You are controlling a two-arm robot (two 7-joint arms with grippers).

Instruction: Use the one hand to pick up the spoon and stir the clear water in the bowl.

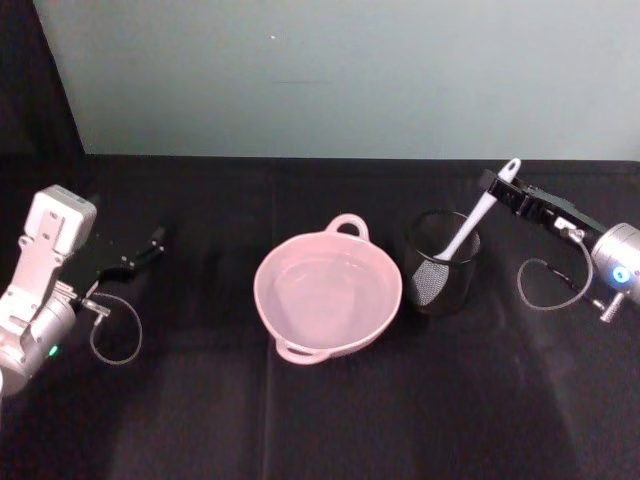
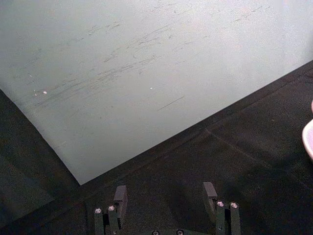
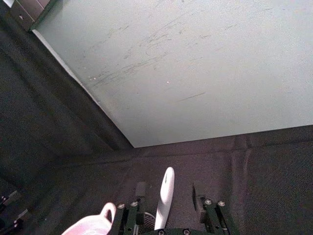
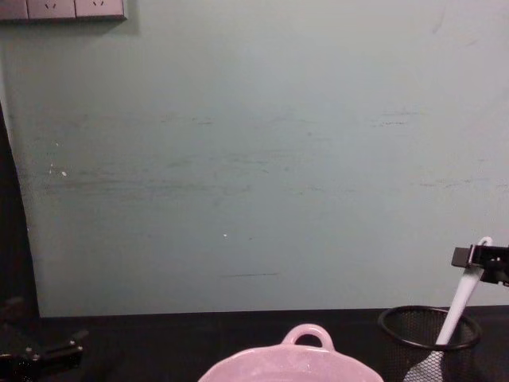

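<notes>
One risk: right claw [image 1: 497, 187], jaws apart astride the spoon [image 1: 468, 228] handle, could close off-centre and tip the mesh cup [image 1: 445, 288] beneath; left claw [image 1: 152, 242] idle, apart.

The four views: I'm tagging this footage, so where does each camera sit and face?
Head view: high, looking down at the bowl, mesh cup and spoon; left gripper and right gripper show at the sides.
Chest view: low, looking across the table to the wall; right gripper at its right edge.
Left wrist view: behind the left gripper's open fingers, facing wall and table.
Right wrist view: behind the right gripper's open fingers, astride the spoon's handle.
Shared: head and chest both show the spoon in the mesh cup.
</notes>
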